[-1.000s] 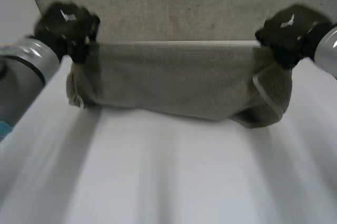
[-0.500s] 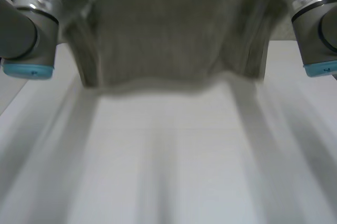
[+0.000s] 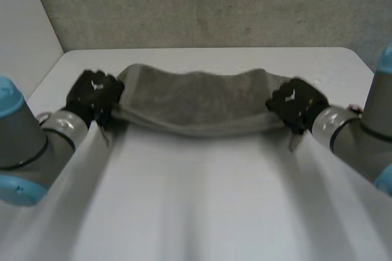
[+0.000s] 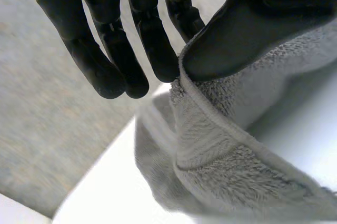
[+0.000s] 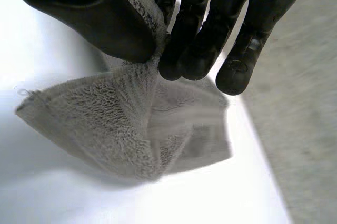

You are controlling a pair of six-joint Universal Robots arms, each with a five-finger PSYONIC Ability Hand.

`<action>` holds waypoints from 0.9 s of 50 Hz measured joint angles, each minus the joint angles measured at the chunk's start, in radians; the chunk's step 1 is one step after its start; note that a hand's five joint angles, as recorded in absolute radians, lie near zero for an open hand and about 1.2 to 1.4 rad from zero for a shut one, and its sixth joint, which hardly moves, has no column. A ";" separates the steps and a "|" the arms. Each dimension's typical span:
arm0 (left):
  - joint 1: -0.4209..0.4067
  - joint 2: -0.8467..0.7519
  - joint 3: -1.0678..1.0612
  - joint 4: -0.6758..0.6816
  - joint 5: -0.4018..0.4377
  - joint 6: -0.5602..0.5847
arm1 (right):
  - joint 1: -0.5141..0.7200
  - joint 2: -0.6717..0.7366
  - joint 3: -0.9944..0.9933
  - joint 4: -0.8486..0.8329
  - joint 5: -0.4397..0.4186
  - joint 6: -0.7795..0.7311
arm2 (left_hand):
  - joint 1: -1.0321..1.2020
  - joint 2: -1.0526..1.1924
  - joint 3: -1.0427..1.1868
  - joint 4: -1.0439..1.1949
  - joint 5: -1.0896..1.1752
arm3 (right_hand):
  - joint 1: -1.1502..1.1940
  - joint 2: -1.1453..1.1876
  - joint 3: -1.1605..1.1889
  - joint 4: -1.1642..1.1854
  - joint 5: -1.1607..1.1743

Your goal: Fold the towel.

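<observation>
- Towel (image 3: 196,105): grey terry, held in the air as a long band over the far half of the table (image 3: 202,200), slack and dipping in the middle.
- Handling, as judged: soft, light and limp. It will sag wherever unsupported and is not fragile. The pile should resist slipping. Best held at the hemmed corners of each short end.
- Left hand (image 3: 95,95): at the towel's end toward the table's left side. Its thumb (image 4: 237,34) pinches the hemmed corner against the nearest of the fingers (image 4: 152,40); the others hang straight and bare.
- Right hand (image 3: 297,105): at the end toward the table's right side. Its thumb (image 5: 89,13) clamps the corner against the fingers (image 5: 200,40).
</observation>
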 measured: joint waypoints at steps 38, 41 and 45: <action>0.025 -0.054 -0.106 0.031 -0.009 0.193 | -0.124 0.049 0.180 -0.035 0.079 0.115 | 0.000 0.000 0.000 0.000 0.000 | -0.309 -0.319 -0.327 -0.315 -0.342; 0.025 -0.054 -0.106 0.031 -0.009 0.193 | -0.127 0.049 0.183 -0.036 0.074 0.119 | 0.000 0.000 0.000 0.000 0.000 | -0.088 -0.103 -0.118 -0.108 -0.137; 0.025 -0.055 -0.107 0.031 -0.009 0.192 | -0.128 0.047 0.186 -0.043 0.062 0.127 | 0.000 0.000 0.000 0.000 0.000 | 0.012 -0.006 -0.006 0.003 -0.022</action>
